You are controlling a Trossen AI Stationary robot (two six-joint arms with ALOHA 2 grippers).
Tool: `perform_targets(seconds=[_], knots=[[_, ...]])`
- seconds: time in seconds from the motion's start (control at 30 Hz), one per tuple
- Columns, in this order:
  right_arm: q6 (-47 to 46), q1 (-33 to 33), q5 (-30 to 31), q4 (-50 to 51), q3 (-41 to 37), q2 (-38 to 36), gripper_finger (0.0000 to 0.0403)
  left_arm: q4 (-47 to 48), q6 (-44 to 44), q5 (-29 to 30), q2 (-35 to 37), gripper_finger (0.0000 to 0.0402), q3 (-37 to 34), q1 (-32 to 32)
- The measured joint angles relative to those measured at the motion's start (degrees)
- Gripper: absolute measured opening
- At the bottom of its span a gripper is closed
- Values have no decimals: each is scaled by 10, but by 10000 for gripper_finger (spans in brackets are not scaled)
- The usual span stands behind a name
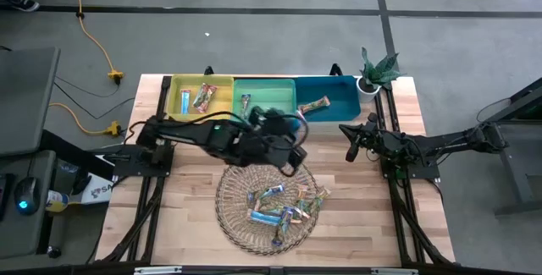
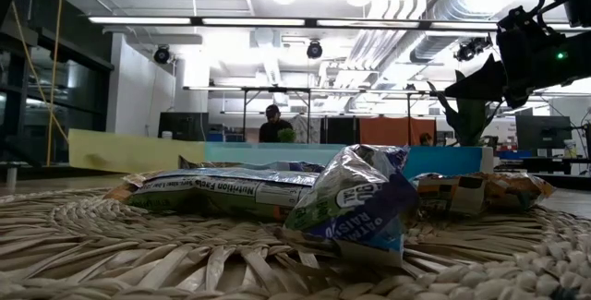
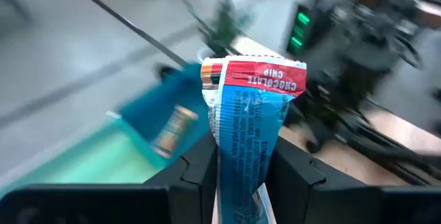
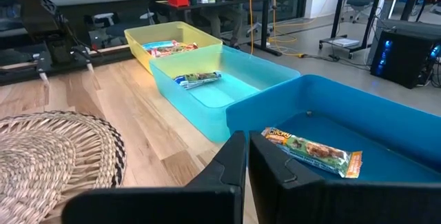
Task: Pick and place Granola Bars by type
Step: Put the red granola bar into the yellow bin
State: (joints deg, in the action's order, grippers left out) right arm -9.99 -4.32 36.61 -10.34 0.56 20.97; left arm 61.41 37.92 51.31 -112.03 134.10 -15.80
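Note:
My left gripper (image 1: pixel 292 140) is above the table between the wicker plate (image 1: pixel 233 216) and the green bin (image 1: pixel 271 97). It is shut on a blue granola bar with a red end (image 3: pixel 248 114). Several more bars (image 1: pixel 279 207) lie in a heap on the plate and also show in the low view (image 2: pixel 351 198). The yellow bin (image 1: pixel 178 106) holds three bars (image 4: pixel 169 46), the green bin one (image 4: pixel 198 79), the blue bin (image 1: pixel 343 97) an orange-tan one (image 4: pixel 313 151). My right gripper (image 1: pixel 349 140) waits shut and empty near the blue bin. My left gripper pinches the blue bar's lower half (image 3: pixel 241 176) between its two fingers (image 3: pixel 196 172). The bar runs along the fingers. Its red end (image 3: pixel 262 76) sticks out past the fingertips. The bar is lifted clear of the table and plate.
A small potted plant (image 1: pixel 377 70) stands at the far right corner beside the blue bin. The three bins line the table's far edge. Bare wood lies left and right of the plate. A person (image 2: pixel 272 125) shows far off in the room.

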Motion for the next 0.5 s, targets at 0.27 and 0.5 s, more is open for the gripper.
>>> perform_targets(seconds=[0.27,0.5], knots=[[0,0,0,0,0,0,0,193,147,236,34,98,0,-34],[0,0,0,1,0,0,0,276,220,265,33,98,-7,8]])
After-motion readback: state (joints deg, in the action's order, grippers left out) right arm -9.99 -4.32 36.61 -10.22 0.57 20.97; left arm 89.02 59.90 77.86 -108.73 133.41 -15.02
